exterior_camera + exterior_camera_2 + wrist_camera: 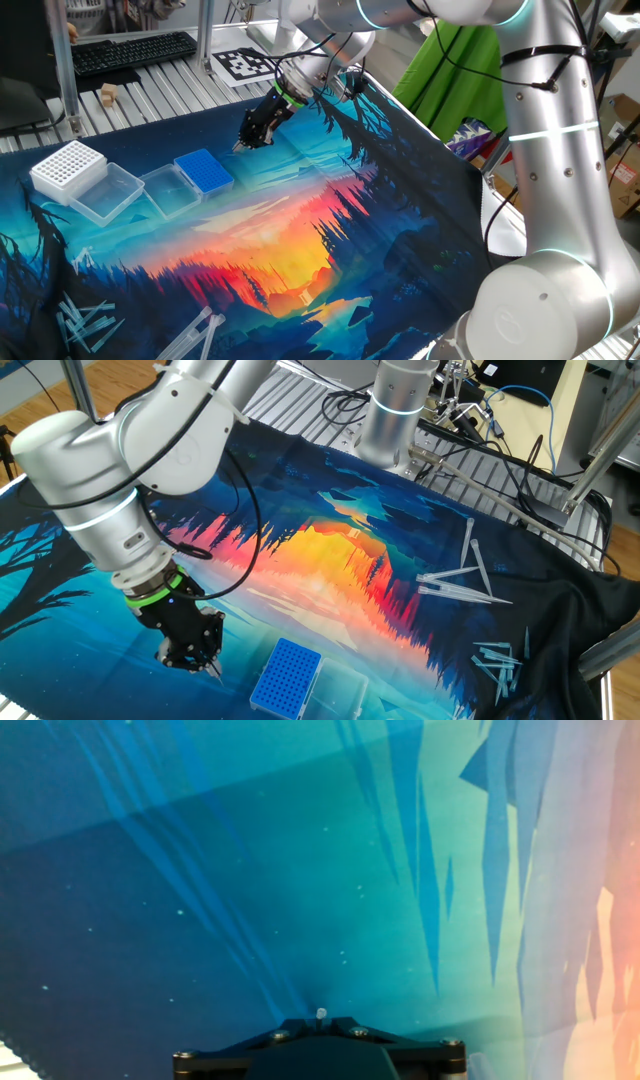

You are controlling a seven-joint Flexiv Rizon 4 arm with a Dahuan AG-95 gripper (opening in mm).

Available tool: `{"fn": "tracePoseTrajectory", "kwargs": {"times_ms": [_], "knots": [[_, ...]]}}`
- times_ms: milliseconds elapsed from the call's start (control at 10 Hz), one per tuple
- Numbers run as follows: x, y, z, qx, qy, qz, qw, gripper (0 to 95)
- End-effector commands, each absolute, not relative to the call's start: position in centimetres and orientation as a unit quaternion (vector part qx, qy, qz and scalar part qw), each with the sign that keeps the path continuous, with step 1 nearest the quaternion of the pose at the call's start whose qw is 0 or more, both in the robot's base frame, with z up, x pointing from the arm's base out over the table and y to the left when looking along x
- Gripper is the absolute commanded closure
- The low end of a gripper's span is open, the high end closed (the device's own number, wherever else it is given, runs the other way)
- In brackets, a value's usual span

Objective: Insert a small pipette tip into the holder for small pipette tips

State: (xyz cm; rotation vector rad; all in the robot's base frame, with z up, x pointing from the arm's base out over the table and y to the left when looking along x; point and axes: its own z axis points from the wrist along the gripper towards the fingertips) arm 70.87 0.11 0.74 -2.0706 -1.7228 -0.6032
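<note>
The black gripper [243,143] hangs tilted just above the printed mat, to the back right of the holder for small pipette tips [203,170], a bright-blue rack joined to a clear tray. In the other fixed view the gripper [208,663] is left of the blue holder [287,675], a short gap away. Its fingers are shut together. In the hand view the whitish end of a small pipette tip [320,1014] pokes out between the closed fingers of the gripper [320,1020]. The holder is out of the hand view.
A white box with bigger holes [68,167] and clear trays [110,192] sit left of the blue rack. Loose pipette tips [90,325] lie at the mat's near corner, and in the other fixed view tips lie scattered [462,582] and heaped [500,660].
</note>
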Motion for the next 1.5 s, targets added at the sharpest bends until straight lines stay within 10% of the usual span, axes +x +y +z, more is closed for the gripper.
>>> {"fn": "tracePoseTrajectory", "kwargs": {"times_ms": [100,200,1300,1500], "knots": [[70.85,0.1,0.74,-0.735,-0.62,-0.207,0.179,95.0],[70.85,0.1,0.74,-0.732,-0.625,-0.205,0.175,76.0],[70.93,0.17,0.11,-0.738,-0.614,-0.208,0.186,76.0],[70.93,0.17,0.13,-0.737,-0.615,-0.209,0.186,95.0]]}}
